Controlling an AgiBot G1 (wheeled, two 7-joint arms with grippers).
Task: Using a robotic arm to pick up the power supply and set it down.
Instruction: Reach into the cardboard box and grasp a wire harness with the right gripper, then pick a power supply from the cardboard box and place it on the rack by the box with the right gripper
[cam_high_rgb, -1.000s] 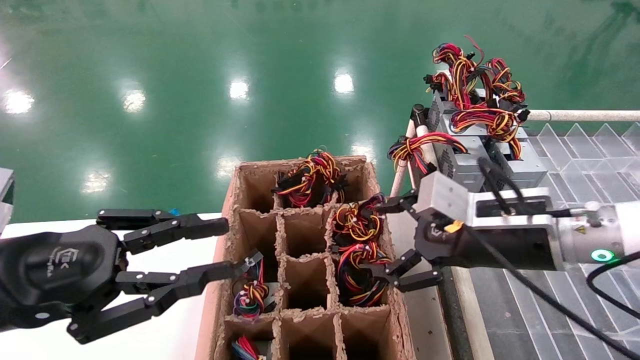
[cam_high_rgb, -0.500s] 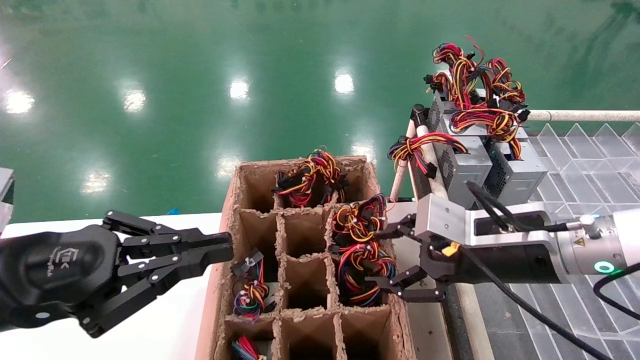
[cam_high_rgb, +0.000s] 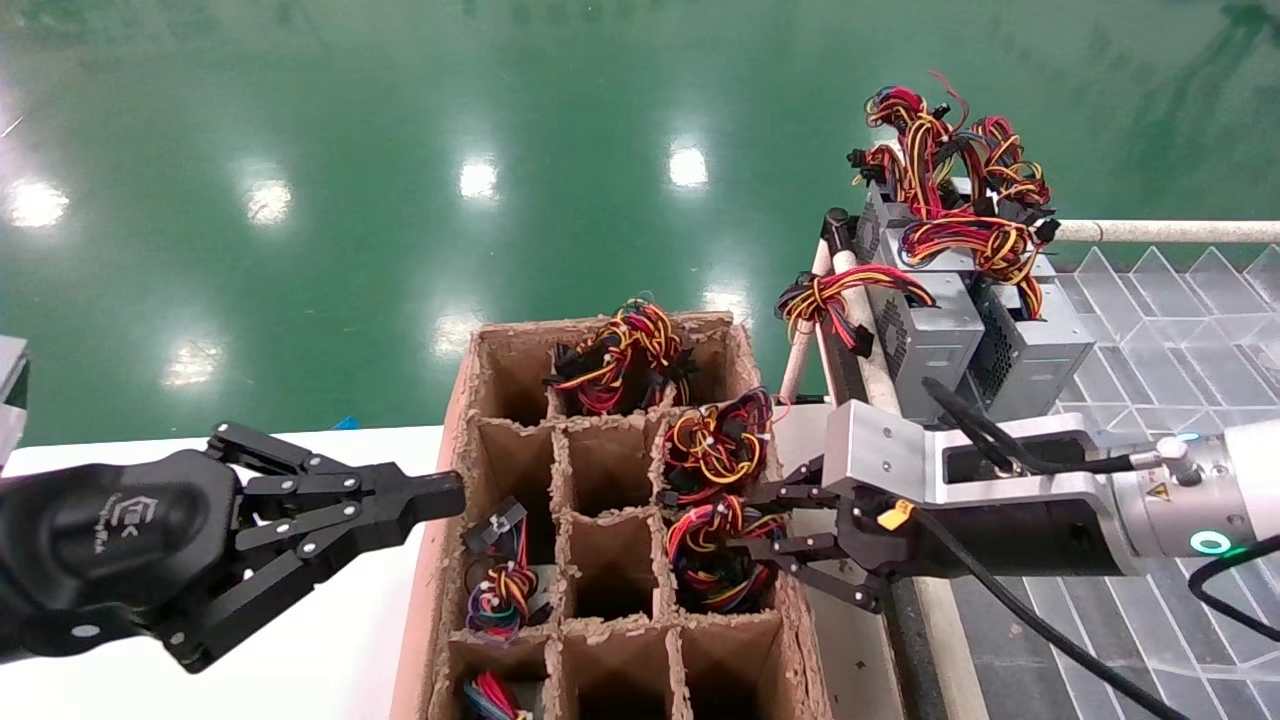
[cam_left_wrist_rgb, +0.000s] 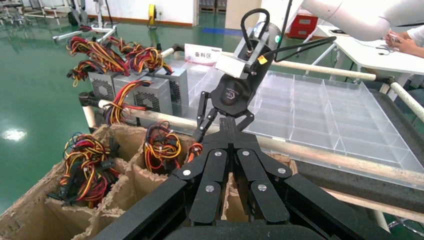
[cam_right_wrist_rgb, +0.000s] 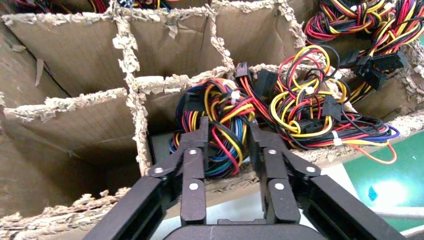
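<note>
Power supply (cam_high_rgb: 715, 545): seated in a cell along the right edge of the cardboard divider box (cam_high_rgb: 610, 520), third cell from the far end; only its looped red, yellow, orange, black and blue-purple wire bundle (cam_right_wrist_rgb: 225, 127) shows clearly, the grey body sits low in the cell.
Right gripper (cam_high_rgb: 760, 530): reaches in over the right wall of the box; fingers narrowed around the wire bundle, one on each side, touching the loops.
Grip state: fingers are still closing on the bundle; the unit is not raised out of its cell.
Left gripper (cam_high_rgb: 440, 495): held just outside the left wall of the box, over the white bench (cam_high_rgb: 330, 640); fingers brought together, holding nothing.
Neighbouring cell: a second bundle (cam_high_rgb: 715, 440) lies in the cell next toward the far end, just beside the one between the fingers.
Other units: grey boxes with wire bundles (cam_high_rgb: 960, 300) stand at the far left corner of the clear divided tray (cam_high_rgb: 1160, 340), to the right of the box.
</note>
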